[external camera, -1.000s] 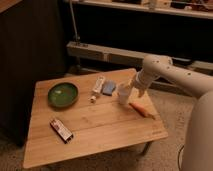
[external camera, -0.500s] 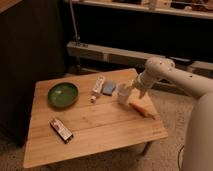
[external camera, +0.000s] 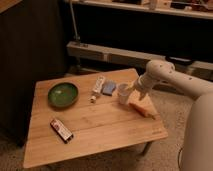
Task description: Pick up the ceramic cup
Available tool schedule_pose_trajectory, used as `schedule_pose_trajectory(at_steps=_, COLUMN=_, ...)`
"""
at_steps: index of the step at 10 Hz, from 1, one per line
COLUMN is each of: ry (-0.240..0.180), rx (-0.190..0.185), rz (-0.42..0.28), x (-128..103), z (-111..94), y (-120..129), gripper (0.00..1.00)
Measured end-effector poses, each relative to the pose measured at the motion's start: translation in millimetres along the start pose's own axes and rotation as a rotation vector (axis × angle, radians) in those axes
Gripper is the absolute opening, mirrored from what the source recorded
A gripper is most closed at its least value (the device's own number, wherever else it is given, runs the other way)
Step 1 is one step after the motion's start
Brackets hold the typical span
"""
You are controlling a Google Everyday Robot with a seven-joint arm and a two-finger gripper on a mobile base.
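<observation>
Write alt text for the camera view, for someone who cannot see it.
A white robot arm reaches from the picture's right, its open end effector at the small white ceramic cup on a low wooden table. Also on the table: a green bowl, a white tube, a blue packet and a dark wrapped bar.

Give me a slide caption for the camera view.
Open gripper poised at the right side of the ceramic cup on a wooden table that also holds a green bowl.
</observation>
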Motion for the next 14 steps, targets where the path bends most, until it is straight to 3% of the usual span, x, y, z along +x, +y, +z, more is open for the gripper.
schedule_pose_trajectory(at_steps=4, ry=0.006, rx=-0.014, rz=-0.001, x=-1.8, z=11.2, y=1.6, gripper=0.65)
schedule_pose_trajectory(at_steps=7, ry=-0.016, rx=-0.046, rz=0.000, x=-4.5, z=14.0, y=-3.6, gripper=0.65)
schedule_pose_trajectory(at_steps=14, ry=-0.020, rx=-0.035, rz=-0.021, x=-15.3, z=24.2, y=11.2, gripper=0.65)
